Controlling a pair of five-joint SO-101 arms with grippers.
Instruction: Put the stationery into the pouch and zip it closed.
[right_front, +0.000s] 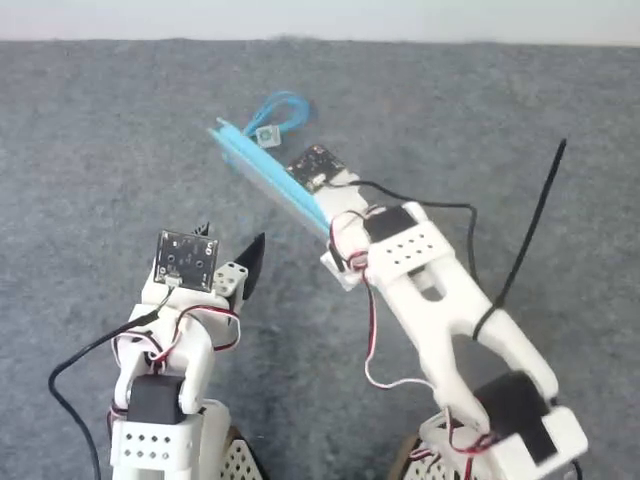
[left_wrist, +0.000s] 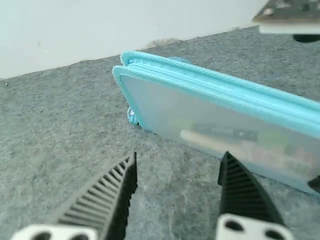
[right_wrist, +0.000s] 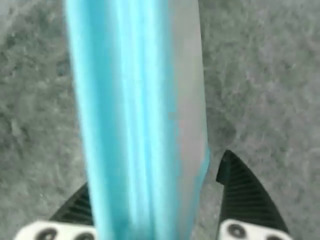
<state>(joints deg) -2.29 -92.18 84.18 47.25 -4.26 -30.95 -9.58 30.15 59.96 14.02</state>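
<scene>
Here we are with the pouch (right_front: 268, 172) standing up on its long edge on the grey mat (right_front: 100, 150), and it stands that way by itself while the right gripper (right_wrist: 155, 175) straddles it near one end, fingers open on either side of the blue body. To our eye that is no bracing hold: the pouch itself keeps the zip edge upward where it can be worked. The stationery (left_wrist: 225, 137) shows through the frosted side panel, so we judge the filling part done. At the far end from the right arm we spot the zip pull with its blue loop (right_front: 280, 110), resting by the pouch's corner; whether the zip is run fully shut we cannot tell from here. The left gripper (left_wrist: 180, 157) hovers near the pouch's side with its jaws spread wide and nothing between them, facing the panel, apart from it. We read that as a free hand, ready for the pull.
</scene>
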